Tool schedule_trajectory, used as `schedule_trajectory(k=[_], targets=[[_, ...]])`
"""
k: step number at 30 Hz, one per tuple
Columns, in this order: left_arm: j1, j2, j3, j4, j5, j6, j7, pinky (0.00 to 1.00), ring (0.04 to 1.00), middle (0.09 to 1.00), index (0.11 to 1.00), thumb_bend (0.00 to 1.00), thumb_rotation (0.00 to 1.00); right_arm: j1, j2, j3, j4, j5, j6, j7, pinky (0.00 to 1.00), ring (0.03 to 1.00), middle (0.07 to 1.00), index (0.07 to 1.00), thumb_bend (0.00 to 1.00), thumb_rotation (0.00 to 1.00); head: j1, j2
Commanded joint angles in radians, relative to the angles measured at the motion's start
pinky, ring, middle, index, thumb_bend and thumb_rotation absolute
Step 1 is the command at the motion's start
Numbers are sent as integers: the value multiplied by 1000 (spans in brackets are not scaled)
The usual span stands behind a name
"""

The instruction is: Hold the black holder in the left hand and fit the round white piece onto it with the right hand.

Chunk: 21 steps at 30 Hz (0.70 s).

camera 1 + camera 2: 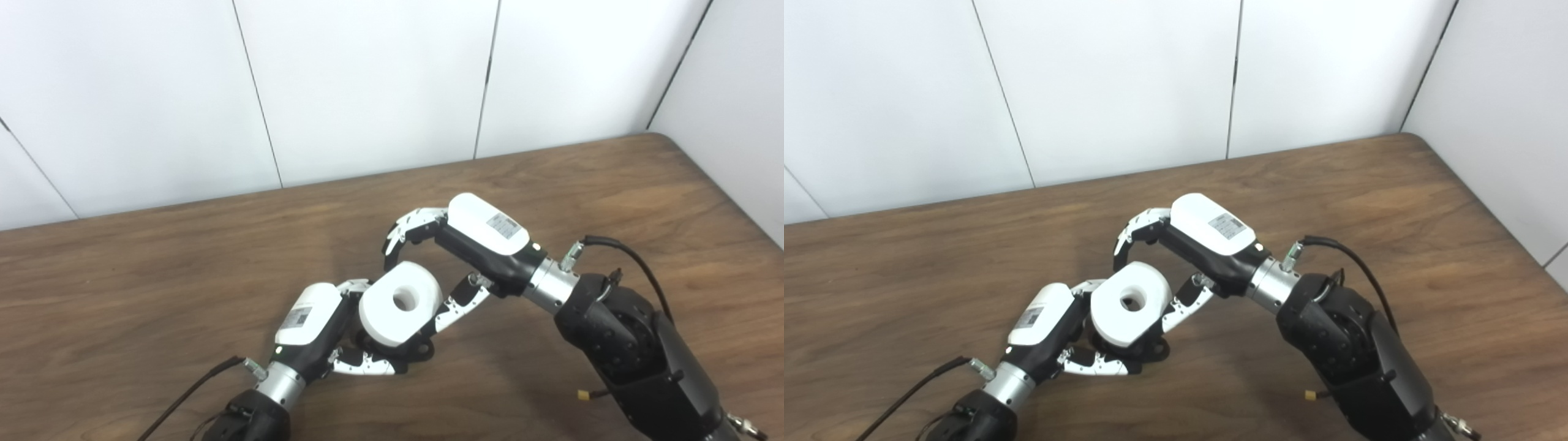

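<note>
We hold the black holder (411, 350) in our left hand (318, 324), low over the table (153, 275). Our fingers are curled around it from below. Most of the holder is hidden, so we only see a dark bit under the white ring (399, 303).

The ring sits on top of the holder, tipped a little, with its hole facing up. Our right hand (465, 245) is just beside it. Its fingers bend over the far side of the ring and its thumb touches the near side. We cannot tell if it grips the ring or has let go.

The ring looks nearly on. We think it may need one more push to sit flat.
</note>
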Motion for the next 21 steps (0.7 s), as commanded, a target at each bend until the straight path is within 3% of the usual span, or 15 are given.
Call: schedule_trajectory(k=[1,21], targets=[[-11,-8,1,-34,-12,7,-2,950,831,716,483,523,53,-13,-20,0,-35,13,-11,12,591,744,670,479,519,132,-1,1],[-12,-3,6,-28,-18,9,3,949,835,715,483,523,53,42,-63,-15,-35,27,-33,21,589,751,667,478,518,135,-6,2]])
